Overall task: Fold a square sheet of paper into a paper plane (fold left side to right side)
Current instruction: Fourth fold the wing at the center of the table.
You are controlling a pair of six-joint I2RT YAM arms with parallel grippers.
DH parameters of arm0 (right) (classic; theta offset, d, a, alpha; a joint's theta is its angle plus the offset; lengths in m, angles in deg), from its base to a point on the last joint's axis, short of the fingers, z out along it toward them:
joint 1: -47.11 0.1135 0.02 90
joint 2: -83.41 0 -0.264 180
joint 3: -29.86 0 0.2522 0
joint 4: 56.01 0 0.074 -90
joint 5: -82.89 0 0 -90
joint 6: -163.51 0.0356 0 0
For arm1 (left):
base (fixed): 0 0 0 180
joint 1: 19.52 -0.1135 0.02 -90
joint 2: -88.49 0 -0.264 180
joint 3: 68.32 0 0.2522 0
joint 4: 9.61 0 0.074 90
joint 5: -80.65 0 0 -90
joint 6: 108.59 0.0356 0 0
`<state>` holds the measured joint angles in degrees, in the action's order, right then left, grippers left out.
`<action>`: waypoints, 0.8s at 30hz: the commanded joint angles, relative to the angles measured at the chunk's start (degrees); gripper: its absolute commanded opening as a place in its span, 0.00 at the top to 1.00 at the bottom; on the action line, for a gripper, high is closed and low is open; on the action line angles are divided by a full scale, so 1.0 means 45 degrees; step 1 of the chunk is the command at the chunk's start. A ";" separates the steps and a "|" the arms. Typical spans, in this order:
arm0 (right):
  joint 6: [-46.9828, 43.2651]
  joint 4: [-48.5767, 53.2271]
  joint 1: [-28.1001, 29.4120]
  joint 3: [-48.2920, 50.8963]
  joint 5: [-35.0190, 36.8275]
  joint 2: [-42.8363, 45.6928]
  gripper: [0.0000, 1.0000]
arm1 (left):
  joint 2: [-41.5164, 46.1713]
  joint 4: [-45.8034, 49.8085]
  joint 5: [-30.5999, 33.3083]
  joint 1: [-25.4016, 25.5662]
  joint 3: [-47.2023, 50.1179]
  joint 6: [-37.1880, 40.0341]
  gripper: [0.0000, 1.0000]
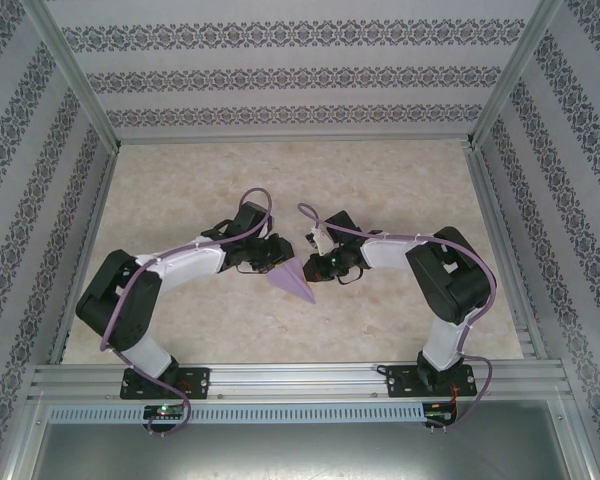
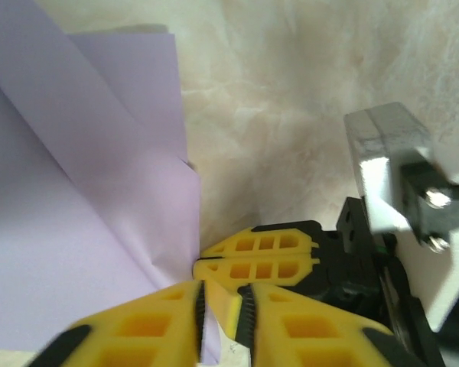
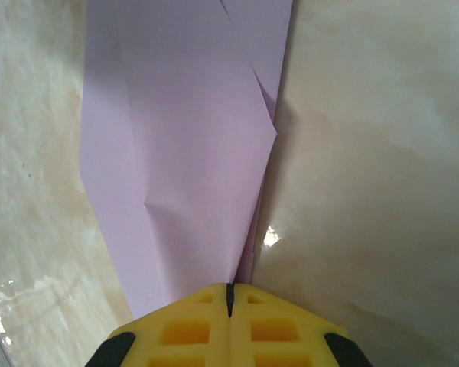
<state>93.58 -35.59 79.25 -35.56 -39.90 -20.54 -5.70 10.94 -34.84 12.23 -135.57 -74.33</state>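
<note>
Over the beige marbled tabletop [image 1: 400,200], the clenched right gripper [image 3: 229,289] pinches the lilac-purple folded paper plane [image 1: 292,277]; just beside that gripper the left gripper [image 2: 222,306], nearly closed, grasp unclear, should press the crease without dragging.

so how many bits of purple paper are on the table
1: a folded purple paper, between the left hand and right hand. Another could be hidden under the arms.
</note>
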 commanded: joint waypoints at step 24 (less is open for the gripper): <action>-0.0383 0.0627 0.0182 -0.0102 0.0569 -0.0268 1.00 | -0.2638 -0.0650 -0.0131 -0.0141 -0.0328 0.0493 0.87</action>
<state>92.97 -35.37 79.51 -35.71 -39.51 -20.54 -17.18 8.36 -36.53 12.23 -138.48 -73.70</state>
